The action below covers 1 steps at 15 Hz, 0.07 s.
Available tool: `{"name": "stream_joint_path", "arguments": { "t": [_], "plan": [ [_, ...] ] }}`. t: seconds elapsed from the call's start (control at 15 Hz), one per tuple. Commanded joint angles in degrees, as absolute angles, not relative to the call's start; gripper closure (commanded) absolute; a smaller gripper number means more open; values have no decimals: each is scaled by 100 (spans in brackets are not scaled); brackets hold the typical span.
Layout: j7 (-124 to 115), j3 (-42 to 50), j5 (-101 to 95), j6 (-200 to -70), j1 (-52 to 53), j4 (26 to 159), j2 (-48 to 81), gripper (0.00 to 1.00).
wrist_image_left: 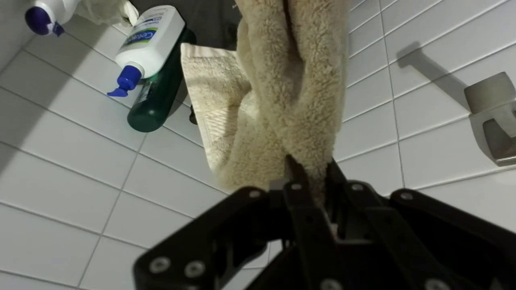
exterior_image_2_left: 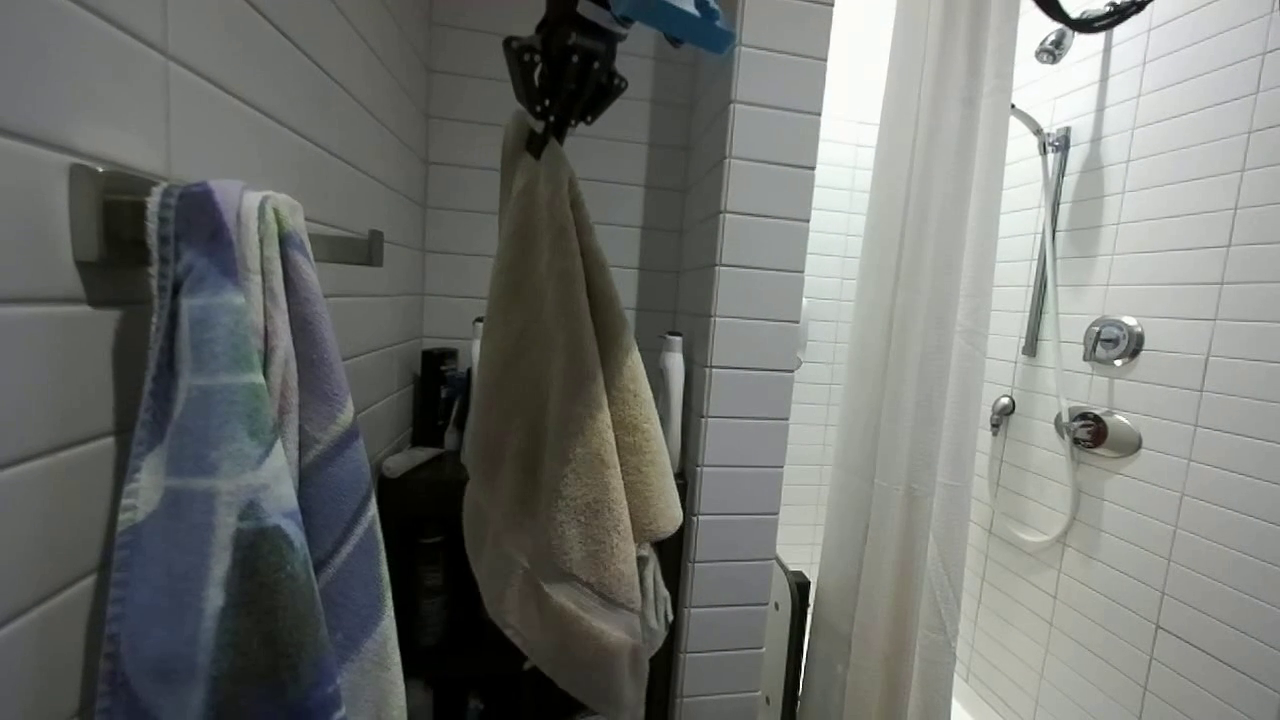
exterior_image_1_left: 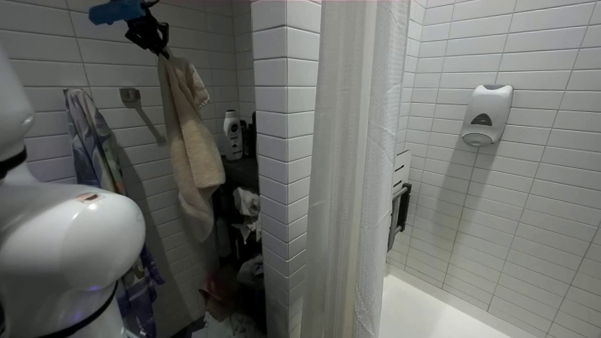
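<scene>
With our black jointed pincer (exterior_image_2_left: pixel 546 140) pinching the beige terry-cloth towel (exterior_image_2_left: pixel 565 400) by its gathered top, hanging beside the white-tiled pillar (exterior_image_2_left: pixel 760 350), we should move slowly, swinging its folds clear of the white plastic bottle (exterior_image_1_left: pixel 233 136) near that pillar.

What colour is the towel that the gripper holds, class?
Beige; the held towel shows best in the wrist view.

I have a beige terry towel (exterior_image_2_left: pixel 560 400) hanging in long, loose folds directly below my gripper (exterior_image_2_left: pixel 545 145), which pinches it at the top; just under the gripper, an end with a woven band flops sideways.
</scene>
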<state>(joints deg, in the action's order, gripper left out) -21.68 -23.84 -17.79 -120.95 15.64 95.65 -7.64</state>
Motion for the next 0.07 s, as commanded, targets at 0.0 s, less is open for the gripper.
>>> {"name": "stream_joint_path", "arguments": {
  "t": [0.0],
  "plan": [
    [-1953, -2266, -1631, -12150, 1594, 9518, -802, 96]
  ]
}}
